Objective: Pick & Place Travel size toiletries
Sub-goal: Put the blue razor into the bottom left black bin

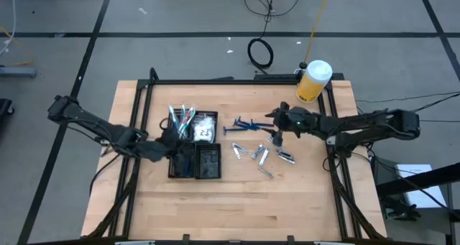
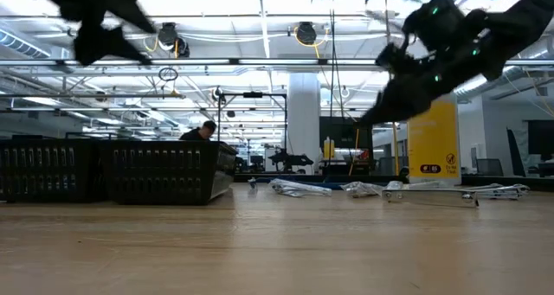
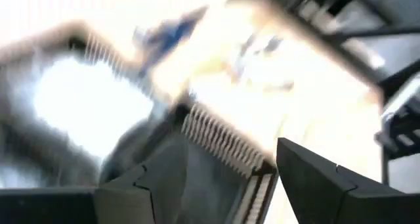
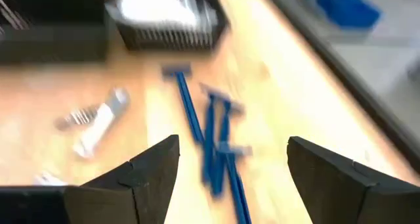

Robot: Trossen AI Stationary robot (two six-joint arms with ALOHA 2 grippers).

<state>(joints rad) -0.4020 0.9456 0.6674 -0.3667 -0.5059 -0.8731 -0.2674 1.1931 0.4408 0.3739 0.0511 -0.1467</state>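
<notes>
The black tray (image 1: 194, 160) stands left of the table's middle; its far compartments hold thin sticks (image 1: 181, 118) and white packets (image 1: 205, 127). Blue razors (image 1: 248, 126) lie on the wood right of the tray, and small silvery nail clippers lie nearer the front. My left gripper (image 1: 172, 139) hovers open over the tray's left half, with nothing between its fingers (image 3: 315, 178). My right gripper (image 1: 276, 135) hangs open above the table beside the razors (image 4: 213, 138), which lie ahead of its fingers in the right wrist view. A nail clipper lies off to one side.
A yellow jar with a white lid (image 1: 313, 80) stands at the table's far right corner. A black frame rail (image 1: 237, 81) runs around the tabletop. Bare wood spans the near half of the table (image 1: 237, 209). In the low view the tray (image 2: 112, 169) stands at the left.
</notes>
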